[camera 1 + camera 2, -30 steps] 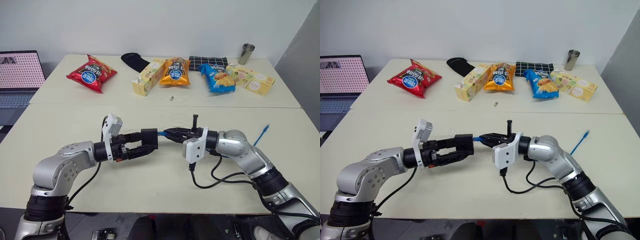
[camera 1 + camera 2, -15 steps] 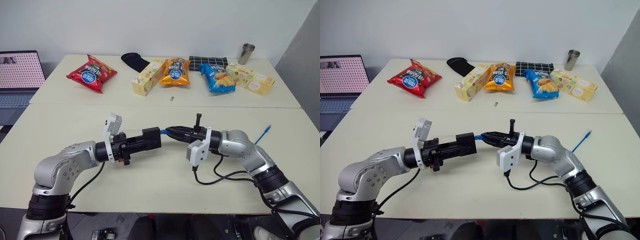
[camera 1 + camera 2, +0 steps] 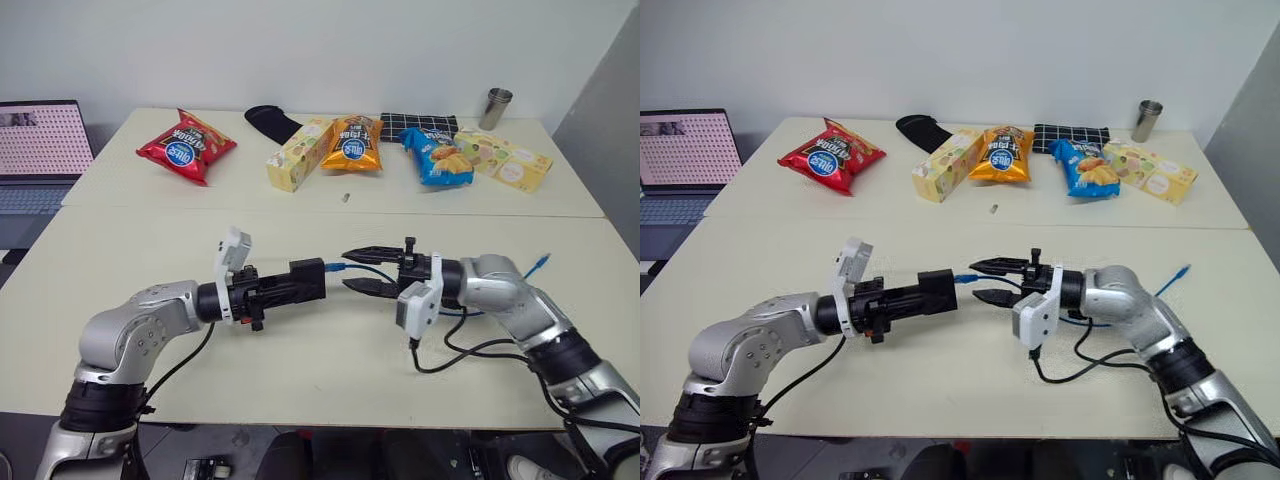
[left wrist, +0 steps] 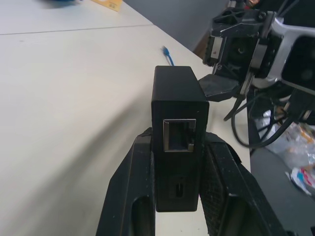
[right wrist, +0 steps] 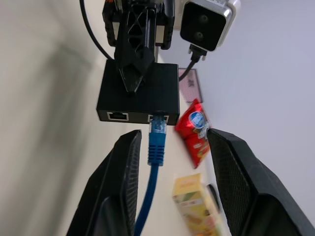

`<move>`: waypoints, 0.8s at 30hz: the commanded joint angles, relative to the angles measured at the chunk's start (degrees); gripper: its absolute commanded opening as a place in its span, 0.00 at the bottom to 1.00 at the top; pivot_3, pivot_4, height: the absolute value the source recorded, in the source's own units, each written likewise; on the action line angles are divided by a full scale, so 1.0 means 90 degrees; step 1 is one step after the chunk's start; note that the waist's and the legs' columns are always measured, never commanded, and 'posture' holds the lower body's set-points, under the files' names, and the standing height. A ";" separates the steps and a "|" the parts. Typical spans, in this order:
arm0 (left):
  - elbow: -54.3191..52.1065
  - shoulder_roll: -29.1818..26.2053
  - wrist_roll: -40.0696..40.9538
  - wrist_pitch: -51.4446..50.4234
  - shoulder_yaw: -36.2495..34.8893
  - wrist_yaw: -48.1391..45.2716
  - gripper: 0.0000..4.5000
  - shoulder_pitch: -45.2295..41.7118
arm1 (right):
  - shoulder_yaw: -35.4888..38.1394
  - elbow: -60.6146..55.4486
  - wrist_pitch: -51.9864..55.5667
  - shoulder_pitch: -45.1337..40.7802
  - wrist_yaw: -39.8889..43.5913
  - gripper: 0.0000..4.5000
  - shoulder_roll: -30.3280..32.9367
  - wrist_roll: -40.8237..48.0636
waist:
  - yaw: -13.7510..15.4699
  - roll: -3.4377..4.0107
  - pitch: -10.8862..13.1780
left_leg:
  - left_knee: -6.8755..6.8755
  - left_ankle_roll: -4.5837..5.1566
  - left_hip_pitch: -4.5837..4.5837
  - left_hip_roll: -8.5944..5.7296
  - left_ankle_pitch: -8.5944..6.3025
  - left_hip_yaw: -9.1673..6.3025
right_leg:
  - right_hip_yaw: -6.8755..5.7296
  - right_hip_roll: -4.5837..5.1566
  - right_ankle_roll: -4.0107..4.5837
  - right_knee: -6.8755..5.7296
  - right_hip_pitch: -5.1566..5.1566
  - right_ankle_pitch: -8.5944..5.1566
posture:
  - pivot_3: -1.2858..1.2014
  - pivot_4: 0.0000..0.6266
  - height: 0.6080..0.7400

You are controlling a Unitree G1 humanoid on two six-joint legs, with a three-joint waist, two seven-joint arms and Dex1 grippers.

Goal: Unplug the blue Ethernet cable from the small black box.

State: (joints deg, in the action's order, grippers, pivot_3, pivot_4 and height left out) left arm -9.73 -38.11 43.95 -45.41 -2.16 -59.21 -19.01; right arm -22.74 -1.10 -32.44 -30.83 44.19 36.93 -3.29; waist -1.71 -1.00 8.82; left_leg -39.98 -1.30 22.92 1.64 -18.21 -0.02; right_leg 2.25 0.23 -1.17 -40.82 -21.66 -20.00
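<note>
The box [image 4: 178, 127], a small matte-black block with squared edges, is clamped between the two ribbed black fingers of the left gripper [image 3: 300, 282] and held above the pale tabletop [image 3: 150, 250]; the jaws are closed tight on its sides. One empty metal-lined port is seen on the face turned to the left wrist camera, and most of the fingers below it are cut off by the frame edge. In the right wrist view two ports are seen on the opposite face: one empty, the other occupied by the translucent blue plug of the cable [image 5: 156, 137], which is seated in the box. The right gripper [image 3: 997, 282] is held just beside that plug with its jaws parted on either side of it, and the plug is not touched. From there the thin glossy cord is run behind the right arm, where part of it is hidden, and its far end [image 3: 541, 262] is seen on the tabletop near the right edge. At the back, crinkled snack bags [image 3: 186, 146], a yellow carton [image 3: 298, 153] and a steel cup [image 3: 495, 107] are laid out; a laptop [image 3: 40, 150] is cut off at the left.
</note>
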 commanded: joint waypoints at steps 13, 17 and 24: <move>0.0423 0.0170 -0.0597 0.1024 0.0546 -0.1224 0.18 -0.0465 | 0.1147 -0.2567 0.7811 0.0373 0.0218 0.47 0.0088 0.5511 | 0.0006 0.0000 0.0001 | 0.0000 0.0003 0.0004 -0.0003 -0.0002 -0.0005 | -0.0001 0.0000 0.0000 0.0006 0.0002 0.0000 | 0.52 0.24 1.00; 0.0336 0.0152 -0.0583 0.1032 0.0554 -0.1348 0.18 -0.0422 | 0.1184 -0.2322 0.8013 0.0318 0.0199 0.47 -0.0202 0.5368 | -0.0001 0.0000 0.0001 | 0.0001 0.0003 0.0004 -0.0003 -0.0002 -0.0004 | 0.0000 -0.0001 0.0000 0.0006 0.0000 0.0000 | 0.52 0.24 1.00; 0.0251 0.0162 -0.0680 0.1124 0.0605 -0.1402 0.18 -0.0342 | 0.1212 -0.2038 0.8149 0.0196 0.0395 0.47 -0.0361 0.5131 | 0.0001 0.0000 0.0001 | 0.0001 0.0003 0.0004 -0.0004 -0.0002 -0.0004 | 0.0000 0.0000 0.0000 0.0007 0.0000 0.0000 | 0.52 0.24 1.00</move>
State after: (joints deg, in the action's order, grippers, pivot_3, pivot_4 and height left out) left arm -5.15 -36.68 37.82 -36.75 3.47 -70.93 -22.12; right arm -13.06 -19.09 40.91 -27.85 46.63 33.77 43.34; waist -1.70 -1.00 8.83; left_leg -39.96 -1.27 22.95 1.61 -18.23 -0.05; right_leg 2.24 0.22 -1.17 -40.76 -21.66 -20.00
